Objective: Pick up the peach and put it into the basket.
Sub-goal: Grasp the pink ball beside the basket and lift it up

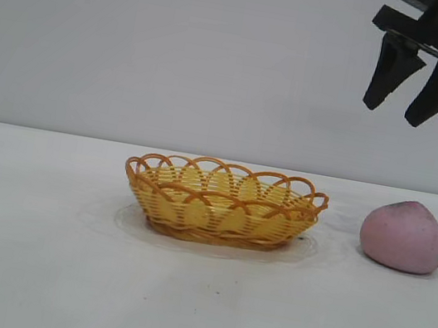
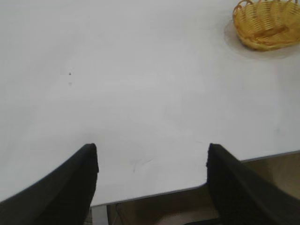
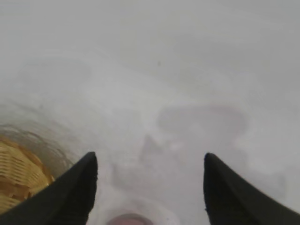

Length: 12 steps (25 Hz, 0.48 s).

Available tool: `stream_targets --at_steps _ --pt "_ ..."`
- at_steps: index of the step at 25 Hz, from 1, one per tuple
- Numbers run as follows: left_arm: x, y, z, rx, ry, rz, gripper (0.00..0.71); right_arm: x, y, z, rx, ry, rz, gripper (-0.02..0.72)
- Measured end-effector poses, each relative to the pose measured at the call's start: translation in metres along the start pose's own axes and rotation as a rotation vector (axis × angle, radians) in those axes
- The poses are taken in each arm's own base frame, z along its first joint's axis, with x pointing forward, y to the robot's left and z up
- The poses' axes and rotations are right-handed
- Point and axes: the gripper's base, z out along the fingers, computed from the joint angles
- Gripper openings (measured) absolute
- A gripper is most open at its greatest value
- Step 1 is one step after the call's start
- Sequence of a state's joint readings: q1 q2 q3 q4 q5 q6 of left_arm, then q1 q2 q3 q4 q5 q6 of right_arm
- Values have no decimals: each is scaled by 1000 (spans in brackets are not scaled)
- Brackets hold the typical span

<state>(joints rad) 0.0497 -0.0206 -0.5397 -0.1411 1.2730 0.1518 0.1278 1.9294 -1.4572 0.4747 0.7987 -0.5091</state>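
A white table (image 1: 17, 265) fills the lower half of the scene, with a plain grey wall (image 1: 140, 33) behind it. In the middle of the table sits the basket (image 1: 223, 203), a shallow oval of yellow-orange weave with a rim of open loops; nothing lies inside it. It stands on a faint round mark on the tabletop.

To the right of the basket, apart from it, the peach (image 1: 404, 236) rests on the table, a matte pink lump with a darker greyish smudge on its top.

High above the peach, at the upper right, hangs the right gripper (image 1: 409, 99), its two black fingers spread apart and pointing down, holding nothing. From its own wrist camera the right gripper (image 3: 150, 161) looks down on the table, with the edge of the basket (image 3: 18, 176) at one side and a sliver of the peach (image 3: 127, 219) just between the fingers.

The left gripper (image 2: 152, 159) is out of the outside camera's sight; its wrist camera shows its fingers wide apart over the bare table near the table's edge, far from the basket (image 2: 267, 23).
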Motion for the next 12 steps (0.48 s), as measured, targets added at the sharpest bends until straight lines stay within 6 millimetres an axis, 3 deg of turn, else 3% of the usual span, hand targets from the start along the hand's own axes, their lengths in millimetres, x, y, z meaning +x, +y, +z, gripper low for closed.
stream_targets --at_steps 4,6,12 --pt "-2 0 3 5 -31 -5 480 5 2 -1 -21 54 -9 463" --pt "-4 0 4 10 -54 -9 480 7 4 -3 -30 76 -14 406" --pt "-4 1 13 6 -86 -16 480 7 9 -17 -34 80 -33 412"
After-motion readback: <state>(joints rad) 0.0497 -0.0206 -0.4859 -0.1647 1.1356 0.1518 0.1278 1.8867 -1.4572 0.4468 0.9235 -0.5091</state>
